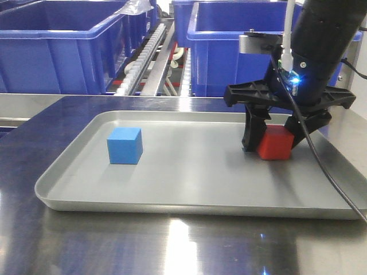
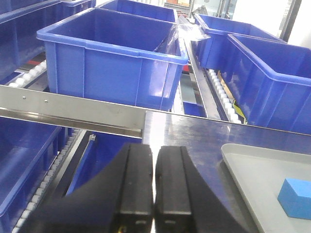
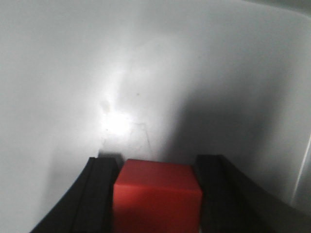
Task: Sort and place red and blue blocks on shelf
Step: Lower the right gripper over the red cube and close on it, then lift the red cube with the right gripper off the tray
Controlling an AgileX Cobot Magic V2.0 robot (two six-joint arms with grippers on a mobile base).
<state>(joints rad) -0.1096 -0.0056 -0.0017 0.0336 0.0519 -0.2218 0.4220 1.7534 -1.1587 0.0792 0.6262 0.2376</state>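
From where I am standing, the right gripper (image 1: 274, 144) is hanging down into the far right part of the grey tray (image 1: 172, 203) and is gripping the red block (image 1: 278, 150). The wrist camera is showing a black finger lying flat against each side of the cube, with no gap showing, while the cube is resting on the tray floor. It is sitting about midway between the back and front rims and not far from the right rim, so that side is looking tight. A black cable (image 1: 328, 172) is trailing across the tray's right front corner.

The blue block (image 1: 124, 145) is sitting in the left half of the tray, well apart from the red one. Bare tray floor is lying open on all four sides of it, and a broad bare stretch is running between the two cubes.

The left gripper (image 2: 154, 204) is being held out level, with its two fingers pressed together, holding nothing, to the left of the tray's rim and near the left edge of the steel tabletop (image 1: 172, 246).

Beyond the tray the shelf (image 1: 155, 57) is standing. Its front rail (image 2: 73, 110) is running across, small screws showing, and is meeting the tabletop's corner. Behind the rail, large blue bins (image 2: 112, 63) are standing on the white roller tracks (image 2: 219, 90), crowding the lanes side by side, with only narrow slots of rollers showing between them. A strip of shiny tabletop is lying free in front of the tray's near rim, and a narrower strip is separating the far rim from the shelf.
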